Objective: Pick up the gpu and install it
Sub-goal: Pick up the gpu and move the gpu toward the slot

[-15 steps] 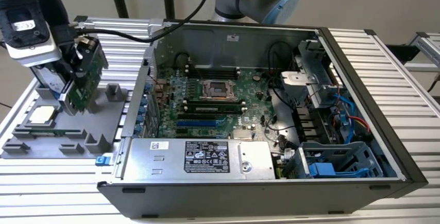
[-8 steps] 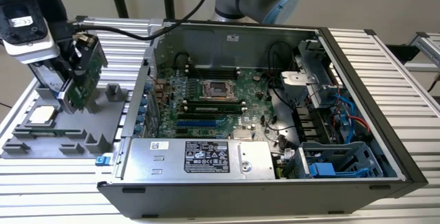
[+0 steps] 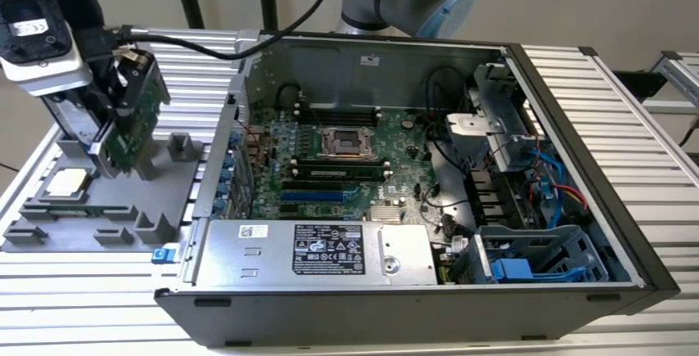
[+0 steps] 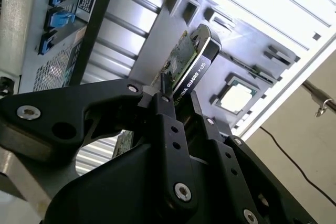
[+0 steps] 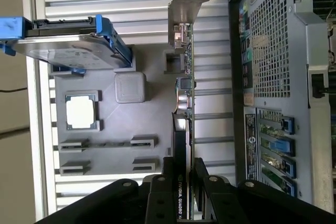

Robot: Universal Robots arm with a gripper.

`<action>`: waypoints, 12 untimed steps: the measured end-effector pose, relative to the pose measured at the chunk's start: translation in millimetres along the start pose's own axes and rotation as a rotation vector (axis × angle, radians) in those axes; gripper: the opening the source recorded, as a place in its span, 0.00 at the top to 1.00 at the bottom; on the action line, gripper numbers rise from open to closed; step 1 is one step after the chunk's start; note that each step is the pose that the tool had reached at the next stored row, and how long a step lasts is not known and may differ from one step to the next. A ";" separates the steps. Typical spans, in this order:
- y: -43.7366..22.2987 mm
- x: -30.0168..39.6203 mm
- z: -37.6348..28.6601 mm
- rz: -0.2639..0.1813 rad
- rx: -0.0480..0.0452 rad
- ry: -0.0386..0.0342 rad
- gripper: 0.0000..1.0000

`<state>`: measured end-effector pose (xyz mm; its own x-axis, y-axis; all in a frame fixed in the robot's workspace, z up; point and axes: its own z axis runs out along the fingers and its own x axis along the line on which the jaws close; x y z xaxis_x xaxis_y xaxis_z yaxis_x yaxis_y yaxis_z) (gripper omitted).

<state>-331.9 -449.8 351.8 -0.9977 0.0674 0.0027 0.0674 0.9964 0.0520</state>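
One open computer case (image 3: 382, 315) on the exterior view's right, with a printed white label (image 3: 327, 250). One grey parts tray (image 3: 65, 229) just to its left. One gripper (image 3: 118, 147), yours, above that tray and clamped on the gpu (image 3: 137, 123). The card is edge-on with its long axis near level. You cannot tell whether it touches the tray. The motherboard (image 3: 327, 176) lies to its right. The card's black cover carries white lettering.

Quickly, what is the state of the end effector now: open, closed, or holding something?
End effector: closed, holding the gpu by its two flat faces, with the card on edge over the grey tray.
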 end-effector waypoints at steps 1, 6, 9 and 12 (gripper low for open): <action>0.0 0.0 -0.6 0.000 0.0000 0.0000 1.00; 0.2 0.0 -3.7 0.000 0.0000 0.0000 1.00; 0.3 0.0 -5.5 0.000 0.0000 0.0000 1.00; 0.4 0.0 -7.1 0.000 0.0000 0.0000 1.00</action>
<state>-331.9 -449.8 358.9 -0.9977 0.0674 0.0027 0.0674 0.9964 0.0520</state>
